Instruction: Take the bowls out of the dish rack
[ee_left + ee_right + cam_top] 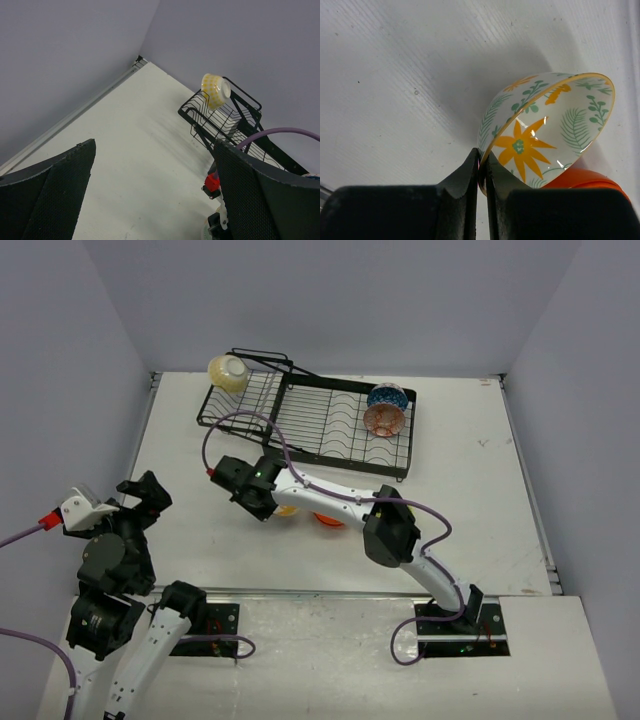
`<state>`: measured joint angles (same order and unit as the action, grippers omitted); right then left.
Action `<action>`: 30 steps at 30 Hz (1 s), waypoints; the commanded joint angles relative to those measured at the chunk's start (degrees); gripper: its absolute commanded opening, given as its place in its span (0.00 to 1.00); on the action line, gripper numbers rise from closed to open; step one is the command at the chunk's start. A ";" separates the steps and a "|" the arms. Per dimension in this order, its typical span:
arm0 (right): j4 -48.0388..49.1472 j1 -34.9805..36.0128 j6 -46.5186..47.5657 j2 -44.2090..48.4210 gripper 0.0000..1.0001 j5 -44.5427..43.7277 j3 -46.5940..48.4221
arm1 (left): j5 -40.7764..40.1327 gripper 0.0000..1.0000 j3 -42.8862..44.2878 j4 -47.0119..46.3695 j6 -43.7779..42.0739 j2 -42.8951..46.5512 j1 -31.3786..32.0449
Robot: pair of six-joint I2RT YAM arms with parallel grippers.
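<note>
The black wire dish rack (320, 425) stands at the back middle of the table and also shows in the left wrist view (225, 120). A cream bowl with a yellow pattern (228, 371) (215, 90) rests on its side on the rack's left section. A blue patterned bowl (388, 396) and a pinkish bowl (384, 420) stand on edge at its right end. My right gripper (262, 500) (482, 161) is shut on the rim of a cream floral bowl (547, 130), tilted just above the table beside an orange-red bowl (330, 520) (587, 181). My left gripper (140, 496) (155, 145) is open and empty. The lime green bowl is mostly hidden behind the right arm.
The right arm (340, 498) stretches leftward across the table in front of the rack, with its purple cable (240, 420) looping over the rack's front left corner. Grey walls close in the table at the back and both sides.
</note>
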<state>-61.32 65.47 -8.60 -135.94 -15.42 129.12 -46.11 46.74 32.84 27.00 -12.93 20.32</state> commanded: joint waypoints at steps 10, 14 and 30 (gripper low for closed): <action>0.85 0.97 1.48 -1.52 0.24 -0.93 3.51 | 1.54 1.00 0.81 -0.85 -0.64 -1.66 -0.45; 4.97 1.06 1.75 2.68 0.54 2.93 0.36 | 2.60 1.00 1.24 -0.76 -0.99 -3.68 -0.45; 9.80 -2.80 -1.50 29.48 0.79 -1.37 -16.24 | 24.13 1.00 6.95 -3.57 7.97 -20.80 -0.45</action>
<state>-53.98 65.14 -7.55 -115.68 -13.96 118.85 -31.55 50.26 31.99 30.39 -27.20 20.27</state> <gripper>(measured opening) 0.785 0.997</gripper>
